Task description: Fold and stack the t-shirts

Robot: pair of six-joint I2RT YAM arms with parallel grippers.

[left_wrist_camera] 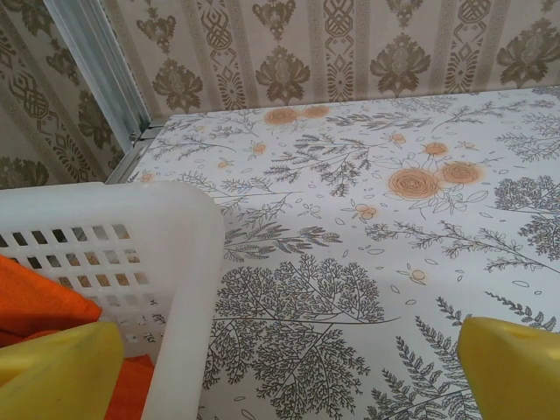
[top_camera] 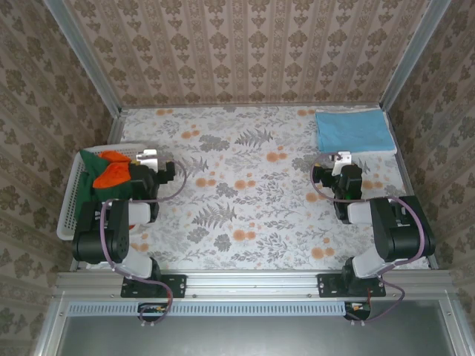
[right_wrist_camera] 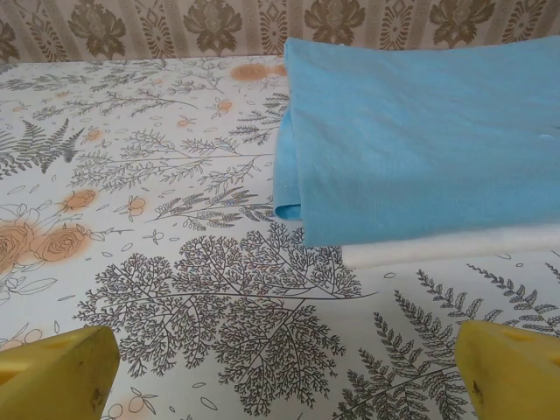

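Observation:
A light blue t-shirt (top_camera: 355, 130) lies folded flat at the back right of the table, large in the right wrist view (right_wrist_camera: 420, 131). A dark green t-shirt (top_camera: 92, 172) and a bright orange t-shirt (top_camera: 113, 172) sit crumpled in the white lattice basket (top_camera: 70, 204) at the left. The orange cloth (left_wrist_camera: 44, 302) shows through the basket's open top. My left gripper (top_camera: 156, 165) hovers open over the basket's right rim, yellow fingertips (left_wrist_camera: 52, 372) wide apart, nothing between them. My right gripper (top_camera: 340, 165) stands open just in front of the blue shirt, empty (right_wrist_camera: 282, 376).
A white layer (right_wrist_camera: 437, 247) pokes out under the blue shirt's near edge. The floral tablecloth (top_camera: 245, 185) covers the table between the arms. Patterned walls and metal posts (left_wrist_camera: 96, 70) close in the back and sides.

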